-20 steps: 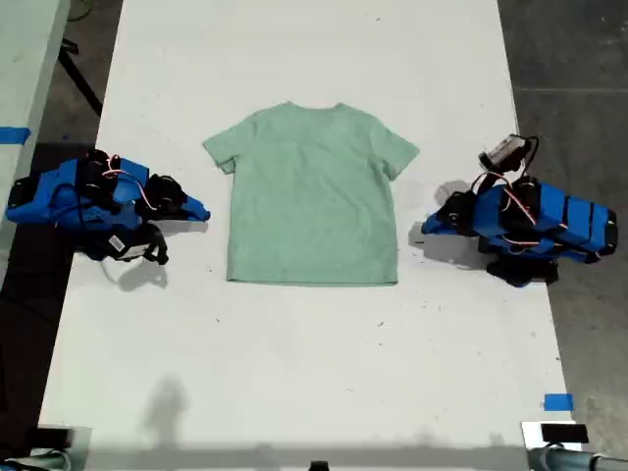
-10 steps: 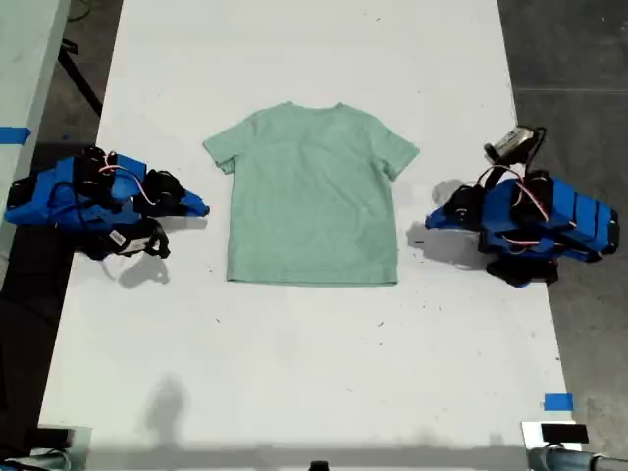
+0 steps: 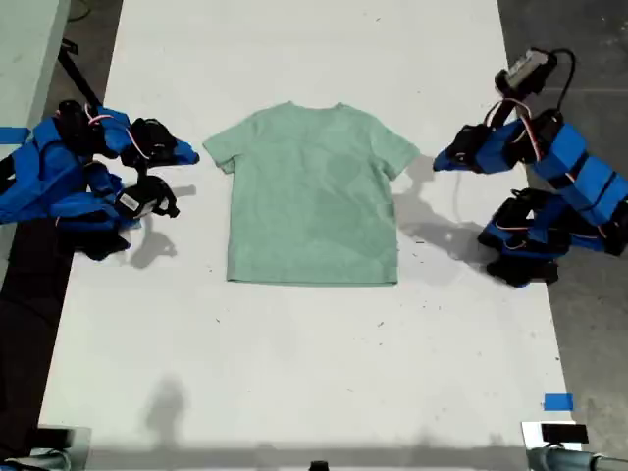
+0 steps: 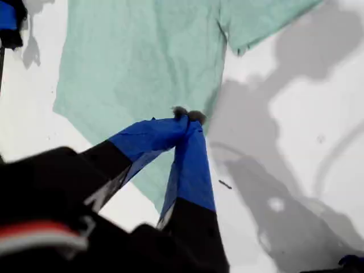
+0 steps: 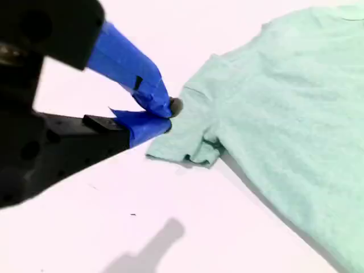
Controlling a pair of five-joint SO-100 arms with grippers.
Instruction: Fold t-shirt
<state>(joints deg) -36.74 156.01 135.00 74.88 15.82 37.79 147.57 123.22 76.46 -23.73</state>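
The white table (image 3: 294,373) carries everything here, and there are no containers on it. The t-shirt (image 3: 312,196) lies flat and face-up around the middle of the table's width, nearer the far edge than the near one in the exterior view. Its long axis runs from the round neck, which points to the far edge, down to the straight hem, which faces the near edge; the two short sleeves spread toward the table's side edges.

My first gripper (image 3: 442,162) (image 4: 186,115) hovers at the exterior view's right, just beside the sleeve on that side, above the table and apart from the cloth, its blue jaws pressed together at the tips and holding nothing.

My second gripper (image 3: 188,155) (image 5: 168,116) sits at the exterior view's left, just beside the other sleeve, its jaws drawn together with nothing between them; whether the tips touch the cloth I cannot tell.
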